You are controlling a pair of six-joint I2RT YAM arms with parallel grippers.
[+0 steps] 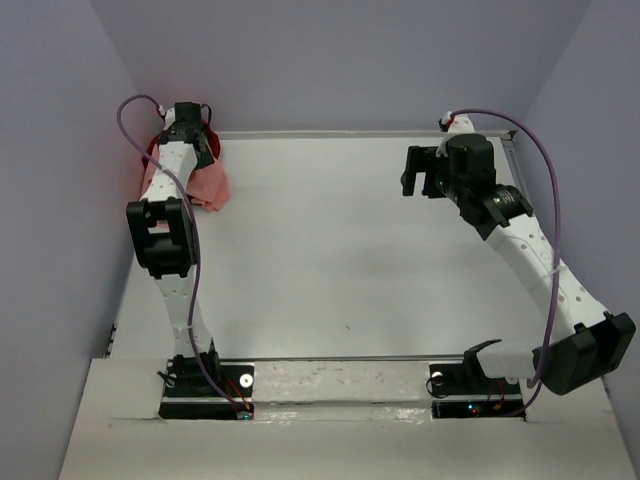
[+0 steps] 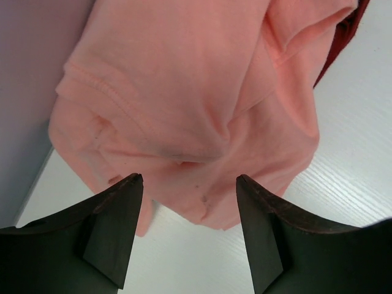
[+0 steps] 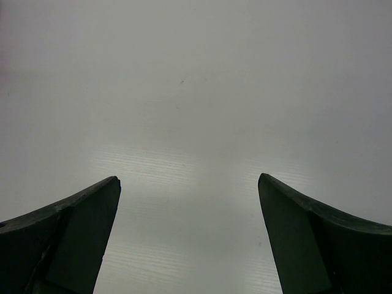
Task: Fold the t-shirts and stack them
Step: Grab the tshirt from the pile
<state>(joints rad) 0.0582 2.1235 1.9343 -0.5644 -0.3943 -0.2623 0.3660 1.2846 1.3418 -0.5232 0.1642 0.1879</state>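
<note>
A crumpled salmon-pink t-shirt [image 1: 208, 188] [image 2: 184, 92] lies bunched in the table's far left corner. A dark red t-shirt [image 2: 344, 35] [image 1: 152, 143] peeks out from under and behind it. My left gripper [image 1: 186, 120] [image 2: 190, 180] hangs over this pile, open, its tips at the pink cloth's near edge with bare table showing between the jaws. My right gripper [image 1: 412, 170] [image 3: 190, 180] is open above bare table at the far right, holding nothing. No green shirt shows in any view.
The white table [image 1: 330, 250] is walled in by lilac panels, with the left wall [image 2: 24, 92] right beside the shirt pile. A purple cable [image 1: 195, 270] loops along each arm. Both arm bases [image 1: 205, 385] sit at the near edge.
</note>
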